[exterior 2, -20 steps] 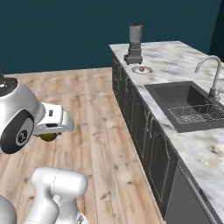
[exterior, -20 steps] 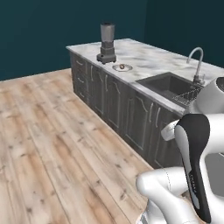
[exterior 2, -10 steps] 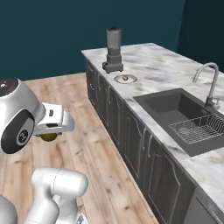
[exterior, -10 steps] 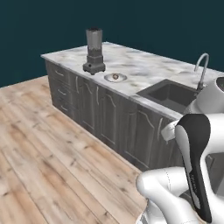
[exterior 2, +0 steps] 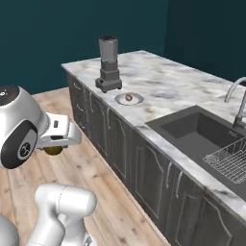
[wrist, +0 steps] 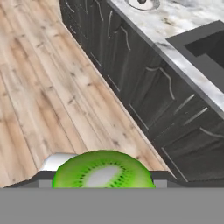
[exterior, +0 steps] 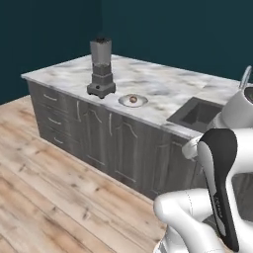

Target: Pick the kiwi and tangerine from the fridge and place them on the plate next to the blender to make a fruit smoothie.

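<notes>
- The kiwi (wrist: 103,170) is clamped between the closed jaws of the gripper (exterior 2: 54,149).
- Judged light, soft, slippery; gentle rim-side grip advised.
- The plate (exterior 2: 129,99), bearing the tangerine (exterior 2: 129,98), lies at 4 o'clock of the blender (exterior 2: 108,64).

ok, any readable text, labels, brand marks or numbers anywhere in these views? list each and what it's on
None readable in any view.
Blender: no legible marking; any marks on its base are too small to make out.
Plate, marble counter, cabinet fronts: no lettering.
Kiwi in the gripper: only the fruit's seed pattern, no label.
</notes>
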